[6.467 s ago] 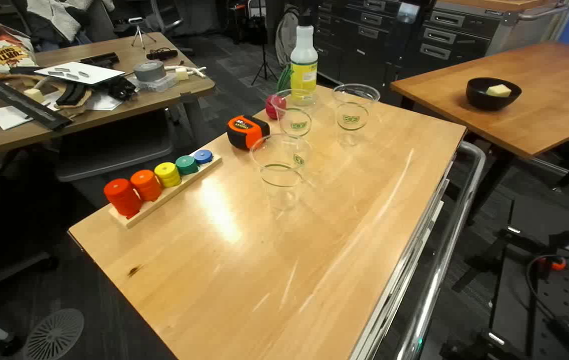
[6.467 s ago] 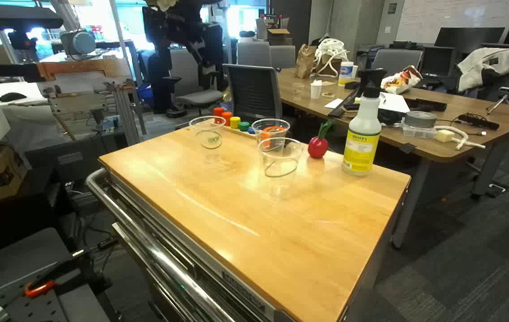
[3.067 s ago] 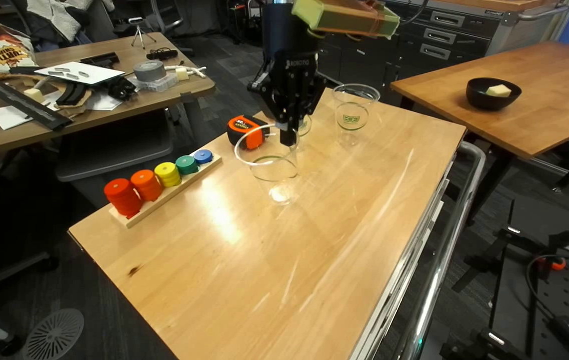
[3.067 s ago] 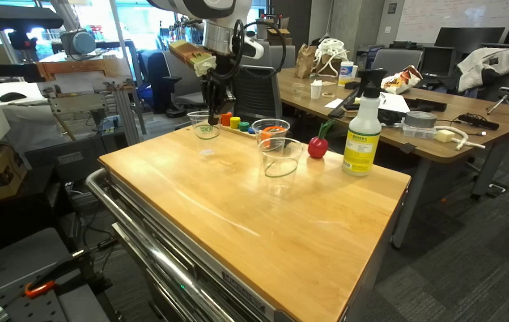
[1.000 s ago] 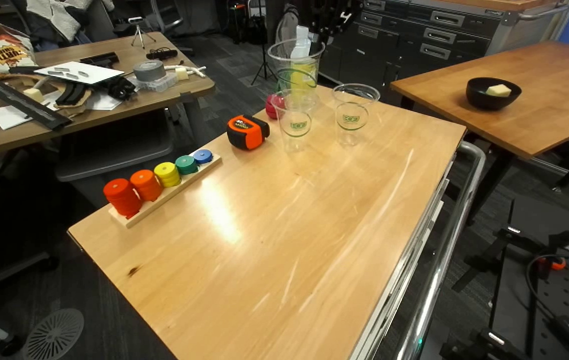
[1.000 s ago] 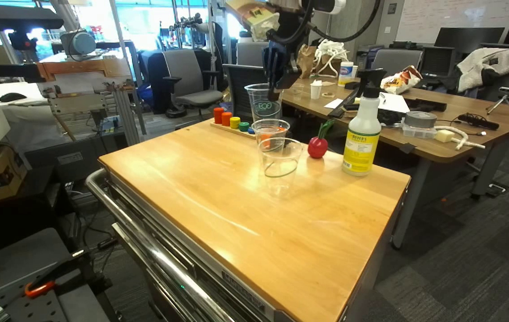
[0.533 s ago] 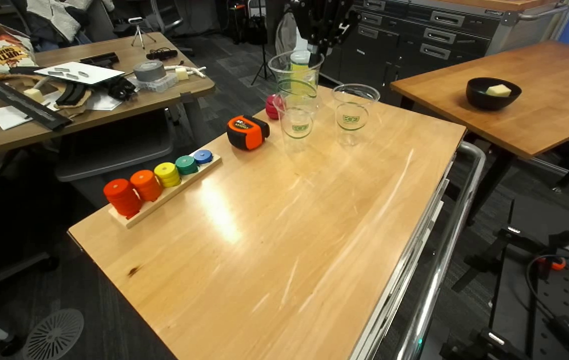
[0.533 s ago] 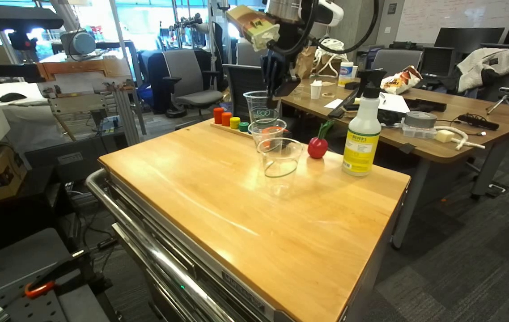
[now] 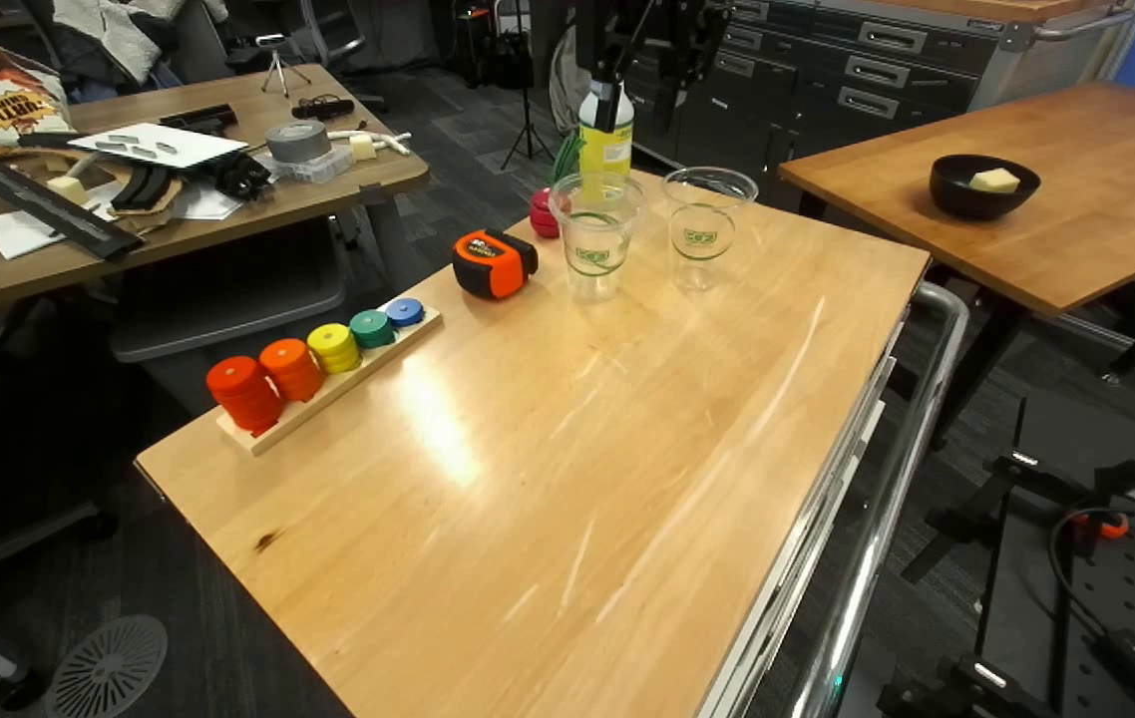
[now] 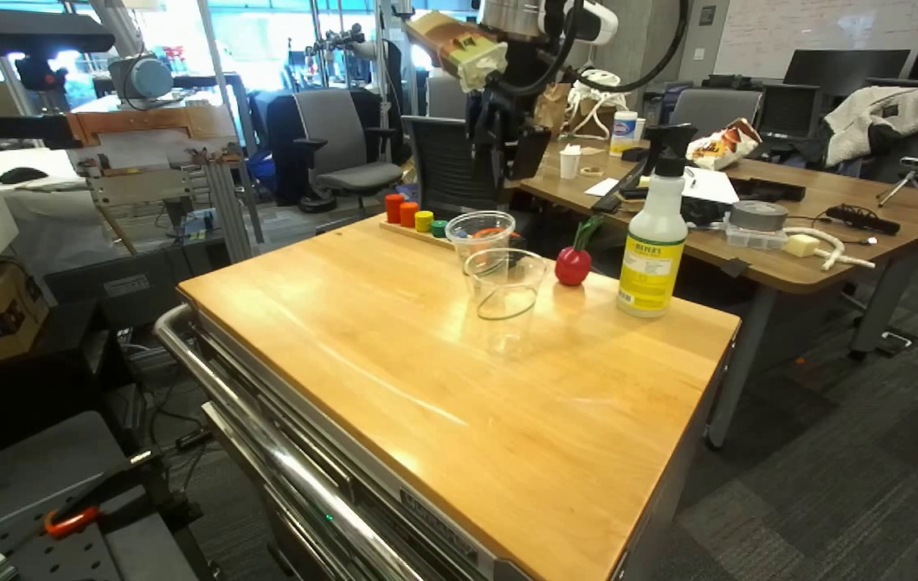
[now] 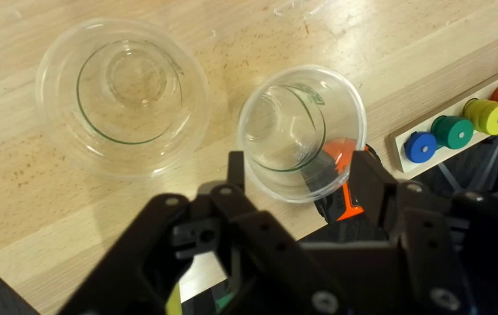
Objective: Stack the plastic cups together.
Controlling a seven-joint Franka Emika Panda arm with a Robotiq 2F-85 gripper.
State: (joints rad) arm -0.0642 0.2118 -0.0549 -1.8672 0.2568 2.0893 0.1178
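Observation:
Two clear plastic cups, one nested inside the other, form a stack (image 9: 595, 254) beside the tape measure, also seen in an exterior view (image 10: 477, 242) and in the wrist view (image 11: 292, 127). A third clear cup (image 9: 702, 234) stands upright and alone next to the stack; it also shows in an exterior view (image 10: 506, 290) and at the left of the wrist view (image 11: 128, 94). My gripper (image 11: 297, 159) is open and empty. Its fingers are apart on either side of the stack's rim in the wrist view, and it hangs above the stack in an exterior view (image 10: 507, 171).
An orange and black tape measure (image 9: 495, 264) stands close to the stack. A wooden rack of coloured discs (image 9: 328, 374) lies along the table edge. A red radish-like toy (image 10: 573, 265) and a yellow-labelled spray bottle (image 10: 653, 250) stand near the cups.
My gripper took the separate cup, carried it over the cup by the tape measure and lowered it inside. It has since opened, and the cup sits in the other.

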